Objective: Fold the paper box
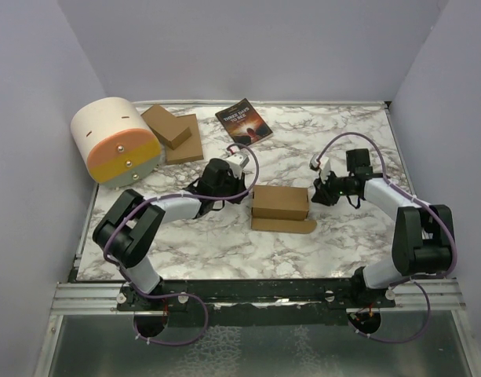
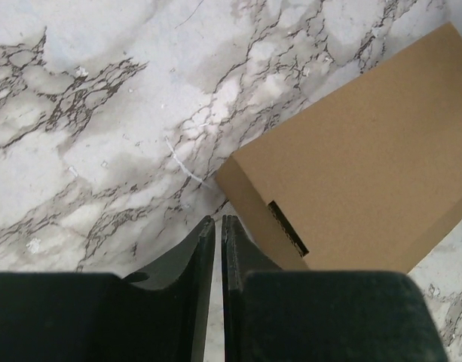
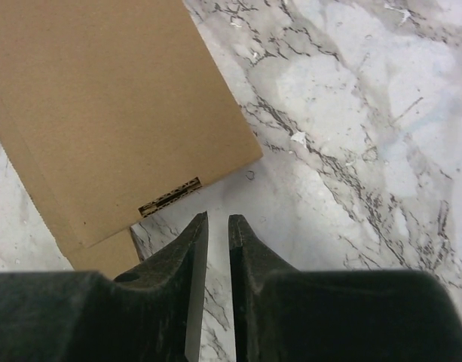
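While the paper box (image 1: 280, 202) sits near the middle of the table (image 1: 346, 129), its long axis runs left to right, one short end facing each arm. The left gripper (image 1: 238, 193) stands just off the left end and the right gripper (image 1: 315, 195) just off the right end; neither touches the cardboard, and both are about equally near. The left wrist view shows the left gripper's jaws nearly together with nothing between them. The right wrist view shows the right gripper's jaws only a narrow slit apart, also holding nothing.

One flap (image 1: 284, 226) lies flat on the marble along the near long side (probably the part left to fold). Bare marble borders the box on its near and far sides. The cardboard stack (image 1: 174, 135) and book (image 1: 243, 120) lie well apart, toward the far edge.
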`<state>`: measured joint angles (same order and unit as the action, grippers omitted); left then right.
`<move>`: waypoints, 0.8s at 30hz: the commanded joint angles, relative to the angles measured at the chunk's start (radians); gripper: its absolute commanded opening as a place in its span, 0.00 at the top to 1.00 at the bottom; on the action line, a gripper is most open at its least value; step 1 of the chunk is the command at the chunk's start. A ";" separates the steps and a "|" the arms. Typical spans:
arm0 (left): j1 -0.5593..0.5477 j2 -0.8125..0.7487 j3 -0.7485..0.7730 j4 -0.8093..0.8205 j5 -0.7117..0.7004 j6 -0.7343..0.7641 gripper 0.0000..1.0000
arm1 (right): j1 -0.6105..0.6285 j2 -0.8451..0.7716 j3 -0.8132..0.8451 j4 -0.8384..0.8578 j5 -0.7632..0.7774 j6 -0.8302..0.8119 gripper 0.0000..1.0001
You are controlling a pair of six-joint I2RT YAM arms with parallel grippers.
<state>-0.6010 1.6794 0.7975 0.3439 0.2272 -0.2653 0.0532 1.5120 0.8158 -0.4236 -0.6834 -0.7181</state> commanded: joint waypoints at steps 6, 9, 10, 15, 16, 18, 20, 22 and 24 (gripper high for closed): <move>0.009 -0.204 -0.126 0.006 -0.106 -0.033 0.86 | -0.007 -0.135 0.086 -0.032 -0.056 -0.024 0.76; 0.010 -0.291 -0.218 0.085 -0.068 -0.072 0.86 | -0.002 -0.124 0.131 -0.090 -0.265 -0.009 0.72; 0.012 -0.316 -0.246 0.122 -0.046 -0.093 0.86 | 0.012 -0.108 0.146 -0.102 -0.329 0.009 0.72; 0.014 -0.370 -0.322 0.198 0.049 -0.189 0.86 | 0.151 0.013 0.190 -0.074 -0.355 0.100 0.72; 0.015 -0.371 -0.326 0.200 0.064 -0.199 0.86 | 0.173 0.039 0.200 -0.061 -0.347 0.118 0.73; 0.015 -0.377 -0.332 0.191 0.074 -0.217 0.86 | 0.202 0.094 0.224 -0.049 -0.320 0.149 0.74; 0.015 -0.383 -0.345 0.183 0.080 -0.233 0.87 | 0.227 0.146 0.246 -0.058 -0.293 0.158 0.76; 0.015 -0.395 -0.355 0.166 0.078 -0.249 0.87 | 0.247 0.185 0.254 -0.070 -0.272 0.154 0.79; 0.015 -0.408 -0.369 0.155 0.081 -0.262 0.87 | 0.258 0.202 0.246 -0.069 -0.252 0.152 0.82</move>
<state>-0.5903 1.3132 0.4500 0.4892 0.2672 -0.4732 0.2855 1.6749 1.0374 -0.4797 -0.9634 -0.5941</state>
